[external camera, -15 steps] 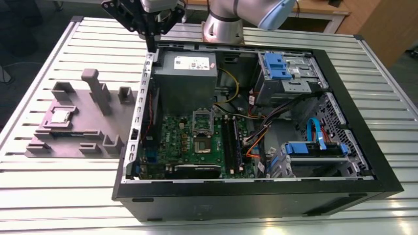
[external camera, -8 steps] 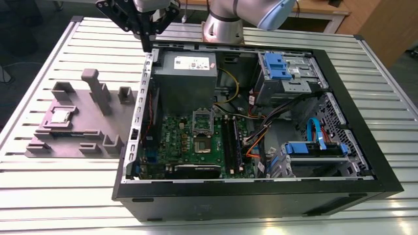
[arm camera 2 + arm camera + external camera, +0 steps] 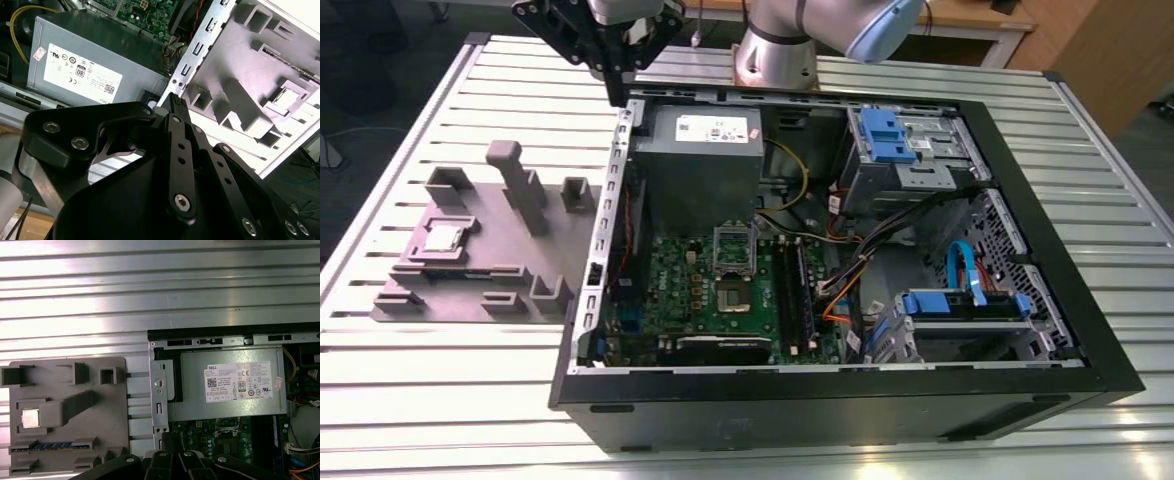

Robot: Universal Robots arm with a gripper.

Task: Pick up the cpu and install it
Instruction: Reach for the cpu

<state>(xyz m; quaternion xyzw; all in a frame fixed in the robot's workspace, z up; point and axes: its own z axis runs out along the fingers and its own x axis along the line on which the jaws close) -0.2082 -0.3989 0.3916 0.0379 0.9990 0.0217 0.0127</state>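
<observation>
Slatted metal desk (image 3: pixel 440 400) carries open computer case (image 3: pixel 854 410), with grey holder tray (image 3: pixel 454 285) at the exterior view's left; hand (image 3: pixel 611 97) closed, empty, over case's far corner; cpu (image 3: pixel 444 237) sits in tray, well apart from hand

cpu (image 3: pixel 447 237): small flat square chip; silvery top, pale edge; lying flat in a recess of the grey holder (image 3: pixel 480 255); beside the computer case (image 3: pixel 854 385), outside it.

Ribbed aluminium table (image 3: pixel 400 400), wooden furniture (image 3: pixel 1101 60) behind, dark floor (image 3: pixel 374 60), bright glare on slats
</observation>
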